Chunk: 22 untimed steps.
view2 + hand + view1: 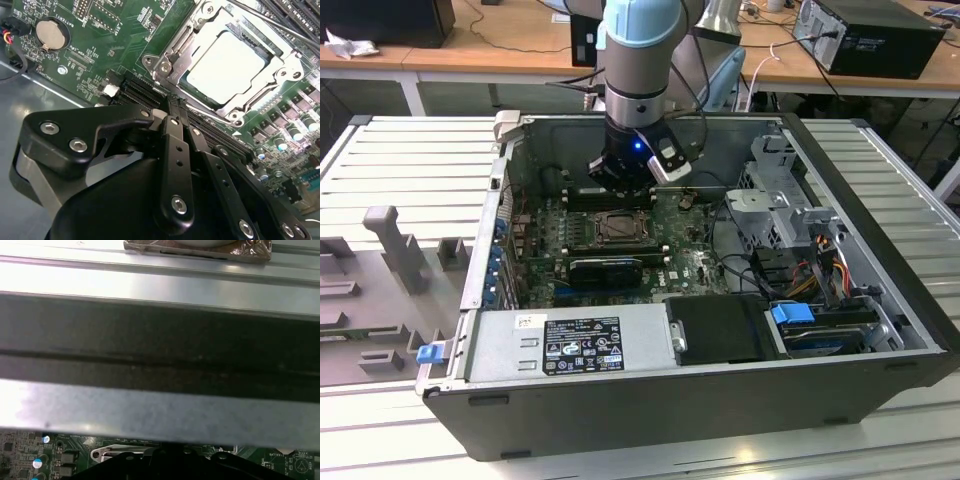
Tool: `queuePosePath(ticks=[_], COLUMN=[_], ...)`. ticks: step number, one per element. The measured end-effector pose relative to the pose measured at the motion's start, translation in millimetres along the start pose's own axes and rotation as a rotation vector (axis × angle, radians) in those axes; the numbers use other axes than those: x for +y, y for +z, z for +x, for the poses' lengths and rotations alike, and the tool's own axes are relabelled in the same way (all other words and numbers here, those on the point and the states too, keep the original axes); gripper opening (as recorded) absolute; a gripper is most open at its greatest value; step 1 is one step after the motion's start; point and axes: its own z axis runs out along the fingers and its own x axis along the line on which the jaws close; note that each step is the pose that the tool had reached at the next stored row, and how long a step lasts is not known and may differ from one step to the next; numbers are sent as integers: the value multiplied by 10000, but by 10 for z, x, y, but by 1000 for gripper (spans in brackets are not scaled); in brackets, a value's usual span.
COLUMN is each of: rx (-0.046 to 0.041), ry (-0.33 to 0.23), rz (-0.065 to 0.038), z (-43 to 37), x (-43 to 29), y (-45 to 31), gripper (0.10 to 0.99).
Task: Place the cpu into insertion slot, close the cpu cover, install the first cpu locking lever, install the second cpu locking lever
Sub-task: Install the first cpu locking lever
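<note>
We start at the exterior view's left, where a grey plastic tray point(380, 290) with cut-out shapes lies on the ribbed metal table point(410, 160). Next to it sits the open computer case point(880, 330), lying on its side. Inside is a green board point(545, 255). Near the middle of the board we see the slot point(617, 228), and just in front of it lies a black card point(606, 270). The arm point(638, 60) comes down from above, and the gripper point(620, 182) hangs just above the board, close behind the slot.

In the second wrist view the gripper point(172, 102) is pinched together, with its black fingers point(175, 145) touching at the tip and nothing between them. A round silver battery point(50, 34) sits on the board. Past the fingertips is the slot point(170, 62). The cpu point(227, 67) lies flat in it, pale and shiny. The cover point(272, 75) lies down over the cpu's edges, and the cpu shows through its window.

At the exterior view's right, a metal drive cage point(785, 205) and coloured wires point(825, 265) fill that end of the case.
</note>
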Motion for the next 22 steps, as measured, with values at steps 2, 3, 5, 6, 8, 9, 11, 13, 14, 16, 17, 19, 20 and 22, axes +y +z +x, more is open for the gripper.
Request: queuePosePath(ticks=[2,3,5,6,8,9,11,13,14,16,17,19,20,22], rx=[0,0,0,2,1,0,0,-2,0,0,-2,2,4,12], ry=[0,-1,-1,0,-1,0,-1,-1,-1,-1,-1,-1,-1,-3], rz=[0,0,-1,0,0,3,4,2,2,2,1,36,62,161], z=[-1,-2,-4,-4,-8,-9,-9,-10,-10,-10,-10,-10,-10,-10], x=[-1,-2,-4,-5,-7,-7,-6,-5,-4,-3,-3,-3,-3,-4], y=[9,14,30,37,46,48,44,37,29,24,24,23,24,25], gripper=[106,106,106,106,106,106,106,106,106,106,106,106,106,106])
